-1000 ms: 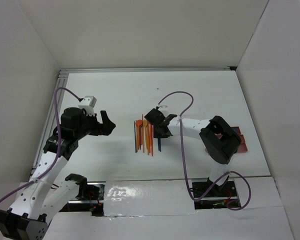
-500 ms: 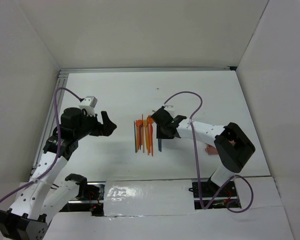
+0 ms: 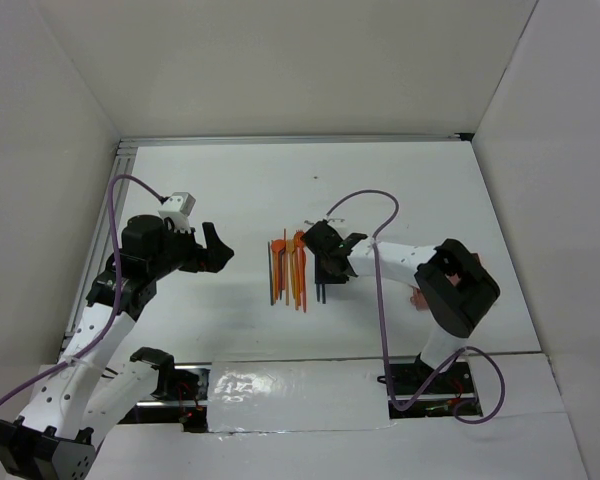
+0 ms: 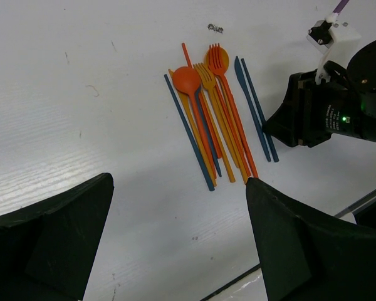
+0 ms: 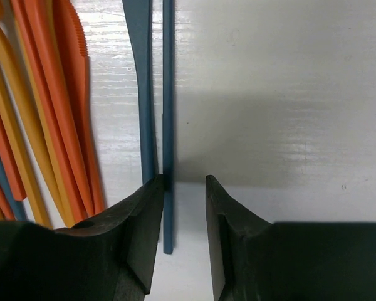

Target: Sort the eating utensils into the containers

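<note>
The eating utensils lie side by side in a small pile at the table's middle, mostly orange spoons, forks and sticks. Two blue pieces, a knife and a thin stick, lie at the pile's right edge. My right gripper is low over these, jaws a little apart. The blue stick lies against the left finger's inner face, with a gap to the right finger. My left gripper hovers left of the pile, wide open and empty. Of the containers, only a small reddish bit shows under the right arm.
White walls close the table in at the back and both sides. The right arm's elbow hangs over the table's right part. A blue stick lies at the pile's left edge. The right gripper's body shows in the left wrist view.
The right arm's elbow swung out to the right and partly back, now covering the tray. Its gripper has shifted a little at the pile's right edge. The left arm has not moved.
</note>
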Controlling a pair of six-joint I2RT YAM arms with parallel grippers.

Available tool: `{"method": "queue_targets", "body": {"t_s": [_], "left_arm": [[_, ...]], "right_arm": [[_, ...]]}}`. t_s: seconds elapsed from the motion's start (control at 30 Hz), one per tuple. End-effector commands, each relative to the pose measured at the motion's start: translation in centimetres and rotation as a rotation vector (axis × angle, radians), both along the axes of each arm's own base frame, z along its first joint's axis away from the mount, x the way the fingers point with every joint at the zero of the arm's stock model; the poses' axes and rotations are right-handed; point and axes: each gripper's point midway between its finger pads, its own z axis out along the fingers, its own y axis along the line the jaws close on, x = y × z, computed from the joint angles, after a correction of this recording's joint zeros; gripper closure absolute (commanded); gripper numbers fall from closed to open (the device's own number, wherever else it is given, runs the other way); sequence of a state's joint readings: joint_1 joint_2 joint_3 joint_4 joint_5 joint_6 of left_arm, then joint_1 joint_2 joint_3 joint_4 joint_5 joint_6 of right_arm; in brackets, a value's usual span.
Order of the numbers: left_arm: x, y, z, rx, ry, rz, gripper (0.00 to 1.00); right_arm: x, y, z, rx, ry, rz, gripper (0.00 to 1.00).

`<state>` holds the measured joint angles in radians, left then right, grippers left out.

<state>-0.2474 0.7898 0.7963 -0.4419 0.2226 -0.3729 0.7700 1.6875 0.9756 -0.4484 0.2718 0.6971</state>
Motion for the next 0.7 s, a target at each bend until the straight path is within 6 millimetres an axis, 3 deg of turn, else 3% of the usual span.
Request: {"method": "queue_targets", "body": {"t_s": [0.0,0.23,0.4,0.53,0.67], "left_arm": [[0.4,-0.4,1.2,-0.024,-0.04,-0.013,0.0],[0.6,-0.4,1.0,-0.018,-0.036,-0.014,0.0],[0.4,-0.4,1.1,-0.013,-0.029,-0.017,0.0],[0.2,-0.4,0.9,-0.011,-0.016,-0.022,0.0],[-0.1,-0.6,0.9,-0.019,-0.005,-0.032,0.0]], "right_arm": [[0.5,0.9,-0.1,0.012,-0.016,0.015,0.61],[0.5,0.4,-1.3,-0.033,0.005,0.008,0.67],[-0.8,-1.0,-2.8,-0.092,0.062,-0.009,0.69],[-3.4,-2.9,-3.4,-0.125,0.109,-0.03,0.7],[-5.8,-2.7,-3.4,-0.096,0.126,-0.021,0.73]]}}
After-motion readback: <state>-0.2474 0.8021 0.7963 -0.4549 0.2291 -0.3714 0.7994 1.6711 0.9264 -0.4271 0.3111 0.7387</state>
